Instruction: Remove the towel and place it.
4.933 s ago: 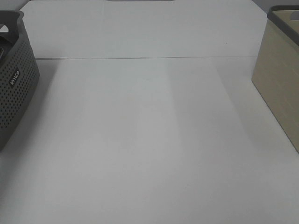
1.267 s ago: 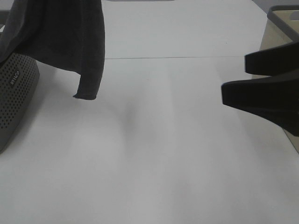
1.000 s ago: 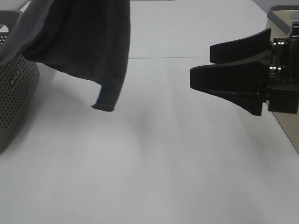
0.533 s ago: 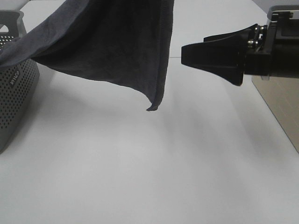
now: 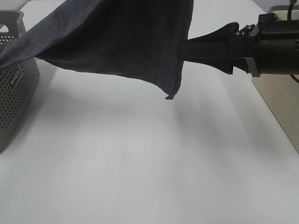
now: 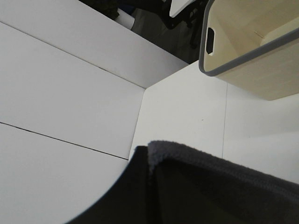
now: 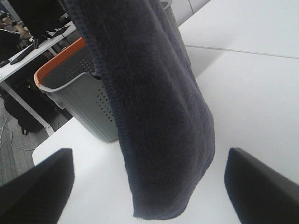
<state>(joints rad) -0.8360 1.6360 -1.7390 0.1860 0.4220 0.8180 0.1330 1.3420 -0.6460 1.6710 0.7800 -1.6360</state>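
In the exterior high view, the frame's upper edge cuts off the top of the towel (image 5: 117,42), so you cannot see what holds it up, and the left gripper is outside this picture. The cloth hangs in the air. One end runs down to the rim of the grey basket (image 5: 14,93), and the lower corner hangs free above the white table (image 5: 140,163). The right gripper (image 5: 183,49) reaches in from the right, past the beige basket (image 5: 280,107). Its tips are at the towel's hanging edge, but it is seen side-on, so you cannot judge its spread here.

In the left wrist view, cloth hides most of the left gripper (image 6: 148,158). Only one dark finger (image 6: 135,186) shows, with the towel's hemmed edge pressed against it, so this gripper is pinching the towel.

In the right wrist view, the two fingers (image 7: 37,186) are blurred and cropped at the sides. They are spread wide, and the towel hangs between them, apparently touching neither.
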